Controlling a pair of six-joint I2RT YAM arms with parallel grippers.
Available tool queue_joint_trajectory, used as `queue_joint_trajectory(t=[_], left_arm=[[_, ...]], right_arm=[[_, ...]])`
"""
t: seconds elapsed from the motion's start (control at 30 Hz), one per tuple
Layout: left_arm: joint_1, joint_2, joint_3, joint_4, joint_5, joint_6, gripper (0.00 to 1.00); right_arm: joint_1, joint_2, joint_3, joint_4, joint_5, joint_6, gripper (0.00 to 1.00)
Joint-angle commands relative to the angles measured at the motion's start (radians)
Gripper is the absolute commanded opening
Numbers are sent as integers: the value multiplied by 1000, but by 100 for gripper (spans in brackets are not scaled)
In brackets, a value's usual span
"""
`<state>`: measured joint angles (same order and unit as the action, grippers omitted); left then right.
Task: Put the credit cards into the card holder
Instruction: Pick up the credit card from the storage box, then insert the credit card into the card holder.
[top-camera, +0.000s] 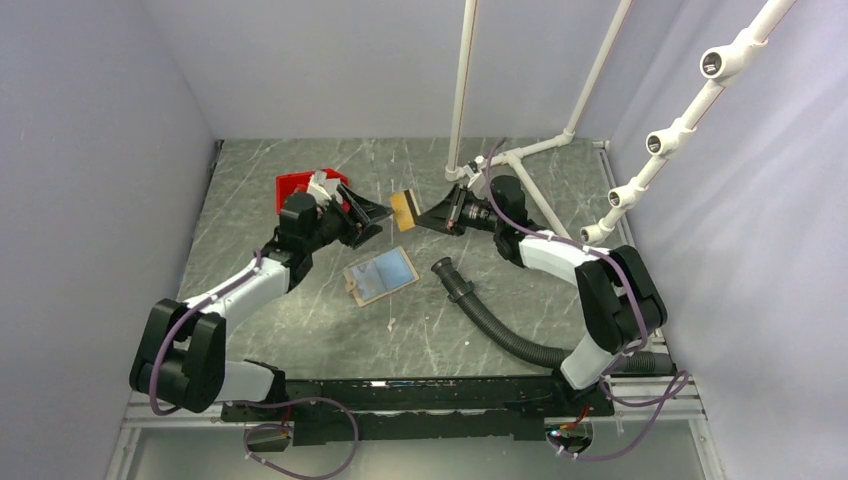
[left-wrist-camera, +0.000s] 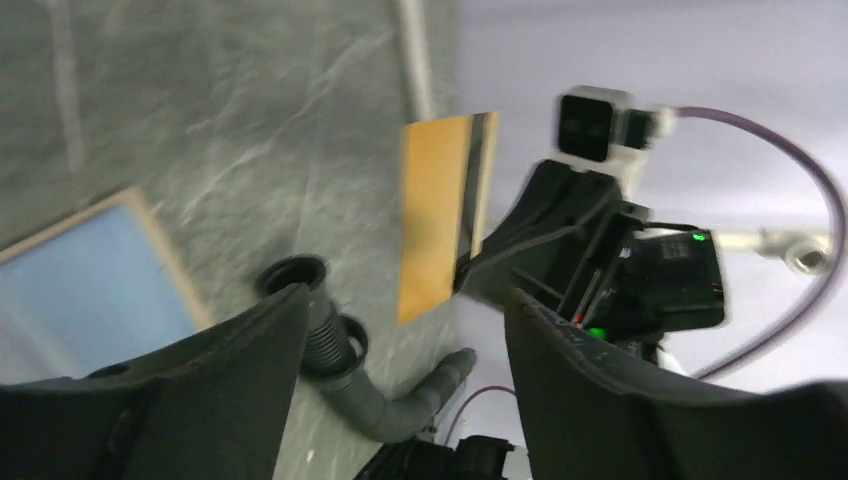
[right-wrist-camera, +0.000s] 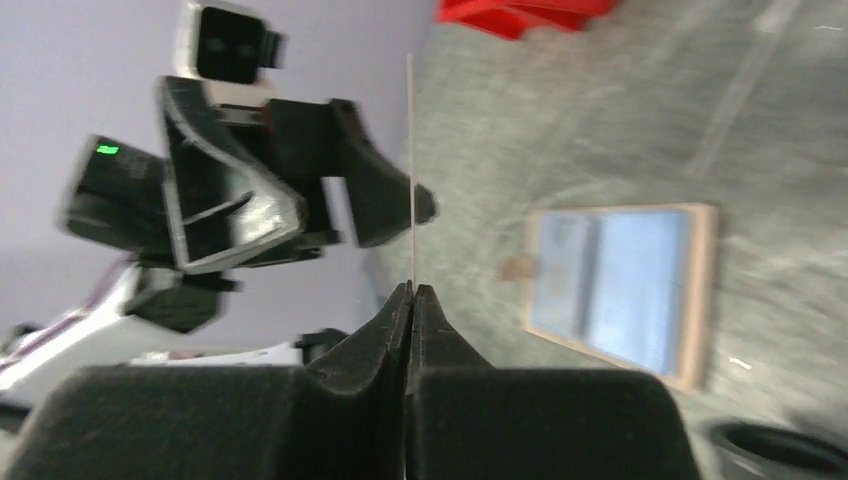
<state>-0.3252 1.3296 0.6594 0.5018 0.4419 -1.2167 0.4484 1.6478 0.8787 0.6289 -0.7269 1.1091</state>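
My right gripper (top-camera: 422, 215) is shut on the edge of the gold-brown card (top-camera: 404, 208) and holds it upright above the table. The card shows face-on in the left wrist view (left-wrist-camera: 438, 225) and as a thin edge in the right wrist view (right-wrist-camera: 411, 170), above the closed fingertips (right-wrist-camera: 400, 298). My left gripper (top-camera: 368, 214) is open and empty, just left of the card and facing it (left-wrist-camera: 405, 310). The tan card holder (top-camera: 352, 281) lies flat on the table below them, and a pale blue-grey area covers most of it. I cannot tell whether that is a card inside it, a card on top or part of the holder itself. The whitish-grey card is out of view.
A red bin (top-camera: 292, 186) sits behind the left gripper. A black ribbed hose (top-camera: 480, 310) curves from the table's middle to the right arm's base. White pipe framing (top-camera: 520, 160) stands at the back right.
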Motion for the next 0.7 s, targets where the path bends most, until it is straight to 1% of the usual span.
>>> queue_joint_trajectory(t=[0.0,0.03,0.07,0.1,0.17,0.23,0.27,0.3,0.37,0.43,0.57,0.67], left_arm=[[-2,-30,115,-591,-63,196,81],[-2,-18,118,-612,-47,211,79],[-2,4,119,-621,-21,226,73],[-2,30,124,-619,4,235,64],[-3,86,116,-565,69,236,41],[-6,128,111,-547,90,252,22],[-8,144,113,-563,84,271,15],[-9,159,121,-597,70,291,11],[-9,172,129,-661,28,324,4],[-9,170,117,-703,-9,337,0],[-9,160,85,-761,-78,345,0],[-9,162,63,-771,-110,338,0]], right_arm=[[-13,-35,111,-520,60,-460,0],[-8,-11,131,-581,46,-518,0],[-4,15,156,-655,25,-572,0],[6,50,178,-705,-2,-616,0],[29,123,231,-812,-46,-699,0],[56,164,247,-837,-65,-726,0],[73,171,243,-819,-70,-722,0],[83,178,241,-807,-78,-714,0],[93,193,238,-779,-99,-688,0],[95,204,231,-745,-121,-658,0],[95,241,241,-743,-133,-650,0],[94,259,244,-739,-132,-643,0]])
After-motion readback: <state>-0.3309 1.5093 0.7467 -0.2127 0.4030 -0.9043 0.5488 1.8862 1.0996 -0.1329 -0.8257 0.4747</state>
